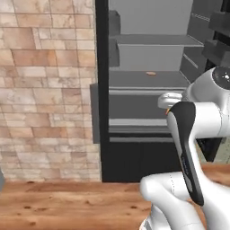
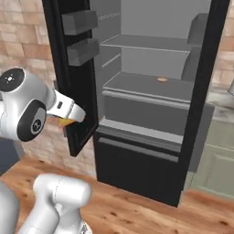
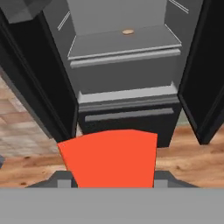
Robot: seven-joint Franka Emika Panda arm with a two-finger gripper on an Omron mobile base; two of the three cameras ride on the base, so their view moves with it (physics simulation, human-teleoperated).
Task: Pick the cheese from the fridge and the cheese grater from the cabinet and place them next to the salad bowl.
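End effector (image 3: 112,181) grips cheese (image 3: 109,157) before open fridge (image 3: 127,78); wood floor (image 1: 67,204).

The fridge (image 2: 137,123) stands open, with its black door (image 2: 75,68) swung to the left and 2 grey bins (image 2: 81,36) on it. A flat tan disc (image 2: 162,79) lies on a grey shelf (image 2: 141,84). The gripper (image 2: 68,119) holds the cheese (image 2: 66,122) in front of the door.
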